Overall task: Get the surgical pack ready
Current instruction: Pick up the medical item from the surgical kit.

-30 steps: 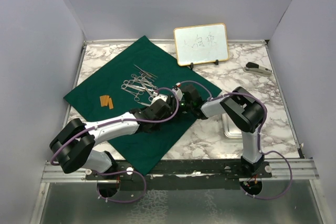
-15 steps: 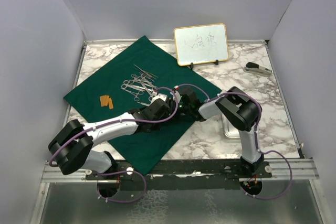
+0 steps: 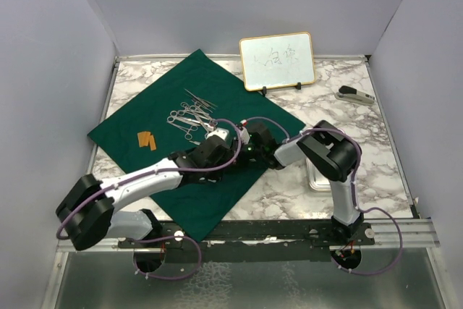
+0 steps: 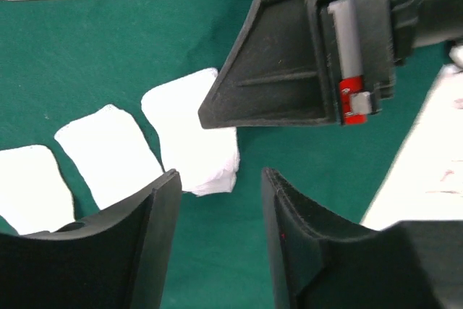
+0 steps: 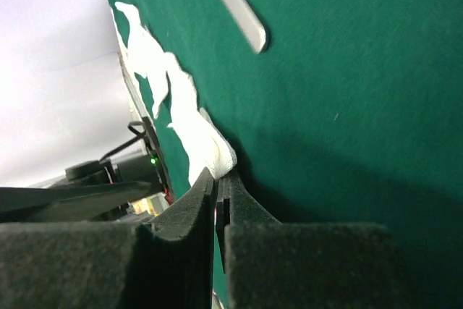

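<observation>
Nipping a corner of the end gauze square [image 4: 184,132] with the right hand [image 5: 217,179] pressed nearly shut, likely to shift it on the green cloth [image 4: 87,56] covering the desk [image 3: 347,113]. Hovering just beside with the left hand [image 4: 215,179] open and empty, probably ready to help.

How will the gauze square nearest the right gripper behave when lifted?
The gauze square is probably floppy and light: its edge shows thin stacked layers. Lifted by one edge, it would likely droop, and layers might separate.
</observation>
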Tool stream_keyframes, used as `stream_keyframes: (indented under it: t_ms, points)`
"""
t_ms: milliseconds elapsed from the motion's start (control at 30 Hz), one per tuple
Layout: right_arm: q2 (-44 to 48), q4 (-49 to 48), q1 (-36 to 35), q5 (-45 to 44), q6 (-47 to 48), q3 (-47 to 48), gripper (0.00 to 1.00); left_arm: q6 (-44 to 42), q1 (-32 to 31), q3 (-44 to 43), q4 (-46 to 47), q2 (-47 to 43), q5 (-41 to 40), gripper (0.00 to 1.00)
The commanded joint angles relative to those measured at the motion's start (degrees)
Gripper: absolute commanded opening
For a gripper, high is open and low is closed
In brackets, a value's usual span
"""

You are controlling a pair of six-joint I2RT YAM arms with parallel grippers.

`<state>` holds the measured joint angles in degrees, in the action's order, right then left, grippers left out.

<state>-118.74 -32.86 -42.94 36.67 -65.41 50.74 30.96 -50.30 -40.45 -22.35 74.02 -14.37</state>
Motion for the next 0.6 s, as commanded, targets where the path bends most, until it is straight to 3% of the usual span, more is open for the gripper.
stream_keyframes:
  t_ms: [0, 133, 267, 433, 567]
  points:
    - [8.36, 3.22, 0.44, -1.87, 10.17, -2.17, 0.01, -1.20, 0.37, -5.53, -2.23, -8.21, 3.57, 0.60]
    - [18.65, 10.35, 2.86, -3.70, 20.68, -4.66, 0.01, -4.77, 2.95, -13.15, -4.03, -12.26, 3.02, 0.75]
    - [31.46, 22.92, 6.02, -11.81, 31.57, -6.72, 0.01, -9.76, 8.21, -19.94, -3.00, -12.56, 3.59, 0.79]
    - [45.41, 35.37, 20.21, -14.11, 36.23, -9.68, 0.01, -14.86, 16.08, -26.48, 0.71, -9.82, 10.07, 0.81]
    - [54.46, 44.22, 28.41, -22.70, 36.61, -10.45, 0.01, -18.26, 18.36, -31.79, 2.06, -6.42, 11.99, 0.81]
